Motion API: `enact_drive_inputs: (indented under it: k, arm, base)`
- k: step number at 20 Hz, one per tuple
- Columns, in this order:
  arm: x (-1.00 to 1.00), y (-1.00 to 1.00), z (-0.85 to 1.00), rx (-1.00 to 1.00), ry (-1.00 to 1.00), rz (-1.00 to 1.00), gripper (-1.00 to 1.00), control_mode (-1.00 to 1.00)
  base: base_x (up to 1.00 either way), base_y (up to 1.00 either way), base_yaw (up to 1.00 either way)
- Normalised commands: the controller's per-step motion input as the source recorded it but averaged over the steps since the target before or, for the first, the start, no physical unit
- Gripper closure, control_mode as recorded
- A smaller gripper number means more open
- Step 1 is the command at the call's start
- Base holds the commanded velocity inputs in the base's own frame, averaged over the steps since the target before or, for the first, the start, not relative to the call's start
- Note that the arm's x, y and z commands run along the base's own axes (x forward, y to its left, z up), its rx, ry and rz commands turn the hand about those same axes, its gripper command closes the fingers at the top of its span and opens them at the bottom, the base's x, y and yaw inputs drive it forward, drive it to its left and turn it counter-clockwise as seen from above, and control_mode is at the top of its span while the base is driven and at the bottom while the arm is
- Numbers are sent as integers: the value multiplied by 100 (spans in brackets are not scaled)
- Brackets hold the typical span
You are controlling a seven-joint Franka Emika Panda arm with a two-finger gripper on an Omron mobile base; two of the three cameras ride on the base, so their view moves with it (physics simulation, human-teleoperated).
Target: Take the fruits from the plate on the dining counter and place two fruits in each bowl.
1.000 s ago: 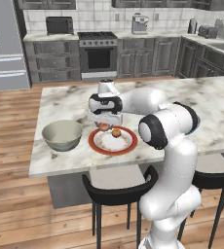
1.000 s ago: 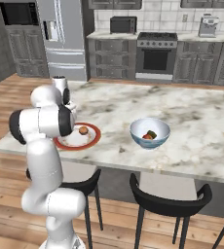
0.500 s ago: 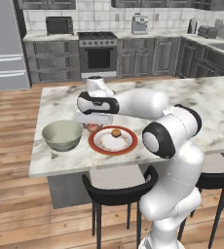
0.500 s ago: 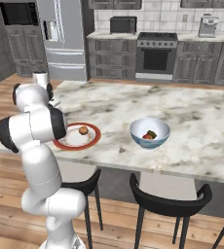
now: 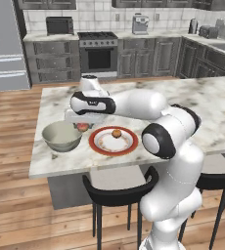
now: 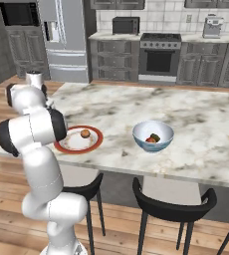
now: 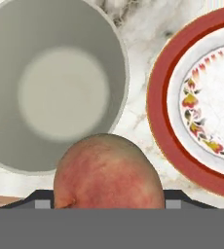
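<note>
Arm reaching over the counter (image 5: 192,105)
End effector (image 5: 83,125) holds a reddish fruit (image 5: 82,127) between the grey bowl (image 5: 61,136) and the plate (image 5: 113,141); an orange fruit (image 5: 116,133) lies on the plate.

claw (image 5: 83,126) swung from plate (image 5: 113,141), toward grey bowl (image 5: 61,136)

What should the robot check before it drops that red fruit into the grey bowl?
1. Fruit held: ok. The reddish fruit sits right at the gripper, carried above the counter.
2. Bowl has room: ok. The grey bowl looks empty inside.
3. Fruit over the bowl: not ok. In the hand view the fruit hangs above the bowl's rim and the marbled counter, between bowl and plate.
4. Other bowl done: ok. The blue-white bowl already holds two fruits.
5. What's left: ok. One orange-brown fruit waits on the plate.
6. Grip is firm: cannot tell. The fingers show on both sides of the fruit, but not how hard they press.
</note>
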Motion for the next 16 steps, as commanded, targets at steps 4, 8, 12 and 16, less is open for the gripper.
enact_drive_inputs:
  k: [4,8,12,16]
  arm:
    - [23,60,-21,0,-11,18,100,-100]
    - [22,28,-15,0,-6,10,100,-100]
    - [37,0,-10,0,0,2,100,-100]
    - [23,0,-31,0,0,0,100,-100]
  base:
    - [0,0,0]
    - [0,0,0]
    - [0,0,0]
    - [0,0,0]
